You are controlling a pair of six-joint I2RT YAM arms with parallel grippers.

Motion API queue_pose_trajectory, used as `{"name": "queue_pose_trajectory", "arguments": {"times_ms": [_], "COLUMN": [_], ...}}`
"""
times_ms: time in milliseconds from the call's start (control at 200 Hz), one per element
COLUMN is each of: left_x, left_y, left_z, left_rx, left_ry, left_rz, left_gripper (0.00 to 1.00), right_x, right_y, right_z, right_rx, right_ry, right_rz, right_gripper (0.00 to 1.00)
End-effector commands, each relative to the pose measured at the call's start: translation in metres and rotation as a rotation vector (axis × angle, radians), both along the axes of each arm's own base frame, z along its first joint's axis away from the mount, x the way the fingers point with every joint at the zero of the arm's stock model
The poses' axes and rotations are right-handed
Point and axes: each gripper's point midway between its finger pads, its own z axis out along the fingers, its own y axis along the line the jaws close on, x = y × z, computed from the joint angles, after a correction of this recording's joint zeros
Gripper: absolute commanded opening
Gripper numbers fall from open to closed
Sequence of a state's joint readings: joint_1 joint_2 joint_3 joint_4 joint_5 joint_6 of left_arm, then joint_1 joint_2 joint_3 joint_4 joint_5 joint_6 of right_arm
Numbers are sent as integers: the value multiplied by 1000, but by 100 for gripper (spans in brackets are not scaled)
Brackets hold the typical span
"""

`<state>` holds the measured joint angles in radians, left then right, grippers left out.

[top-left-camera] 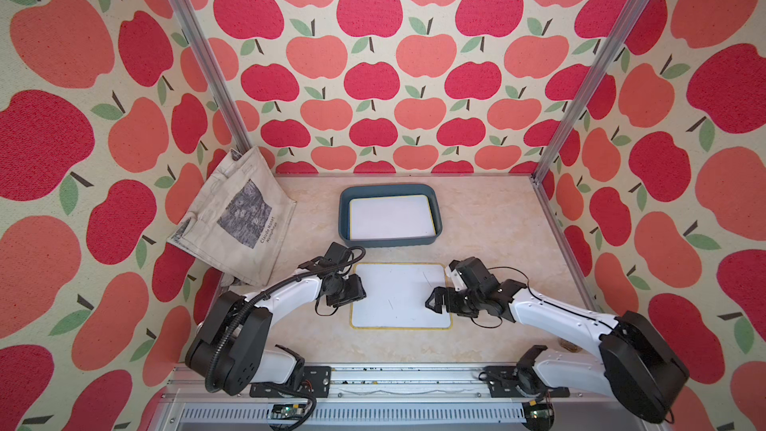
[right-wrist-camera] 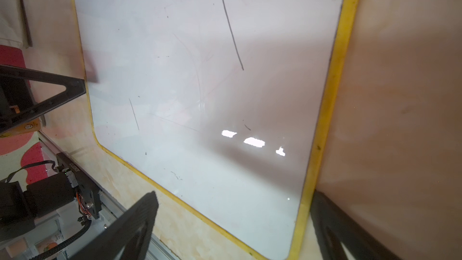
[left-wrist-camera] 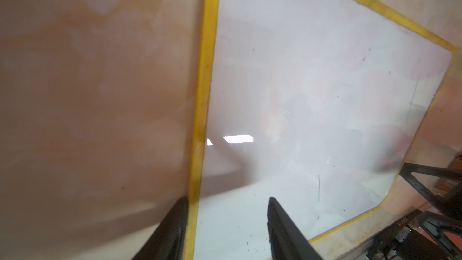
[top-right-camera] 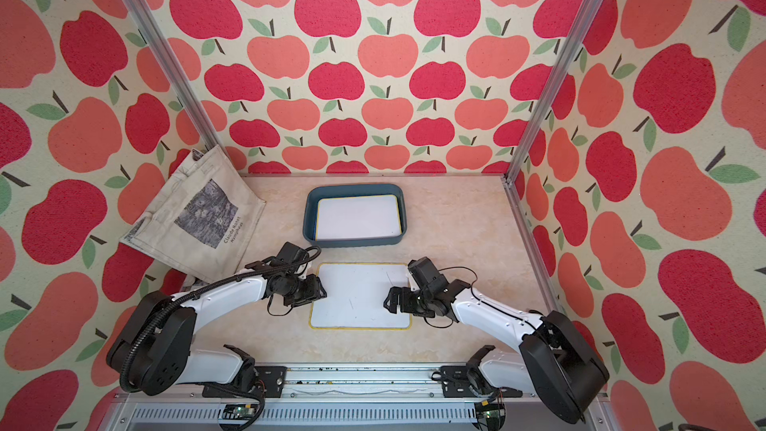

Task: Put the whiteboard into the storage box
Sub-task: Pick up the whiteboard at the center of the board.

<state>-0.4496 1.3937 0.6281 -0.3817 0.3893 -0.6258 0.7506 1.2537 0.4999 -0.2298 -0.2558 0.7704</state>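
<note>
A whiteboard (top-left-camera: 400, 296) (top-right-camera: 358, 296) with a yellow rim lies flat on the table in front of the storage box (top-left-camera: 344, 217) (top-right-camera: 309, 217). The box is dark teal and holds another yellow-rimmed whiteboard (top-left-camera: 391, 217). My left gripper (top-left-camera: 358, 290) (left-wrist-camera: 225, 203) is open at the board's left edge, with one finger (left-wrist-camera: 175, 226) on the table outside the rim and its mate over the white face. My right gripper (top-left-camera: 433, 302) (right-wrist-camera: 235, 196) is wide open low over the board's right side. One of its fingers (right-wrist-camera: 332, 216) is just past the right rim.
A cream tote bag (top-left-camera: 236, 217) with a grey print leans in the back left corner, close to my left arm. A metal rail (top-left-camera: 373, 379) runs along the table's front edge. Aluminium posts (top-left-camera: 580, 89) stand at the back corners.
</note>
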Motion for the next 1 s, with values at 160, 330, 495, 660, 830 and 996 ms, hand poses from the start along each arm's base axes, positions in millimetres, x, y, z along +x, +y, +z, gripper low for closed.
{"name": "queue_pose_trajectory", "arguments": {"times_ms": [160,330,495,660,830,996], "left_x": [-20,-22,-32,-35,-35,-27], "left_y": [-58,-64,-66,-65,-68,-72], "left_z": [18,28,33,47,68,74], "left_rx": [-470,-520,-499,-507,-549,-596], "left_ry": [76,90,111,93,47,42], "left_rz": [-151,-165,-190,-197,-223,-204], "left_gripper": [54,53,51,46,43,42], "right_x": [-66,-64,-59,-60,-61,-60], "right_y": [-20,-17,-17,-20,-24,-23], "right_z": [-66,-63,-61,-63,-63,-59], "right_rx": [-75,-76,-92,-99,-99,-77], "right_ry": [267,255,239,244,237,225], "right_rz": [45,54,57,52,43,36], "right_gripper": [99,99,99,99,99,99]}}
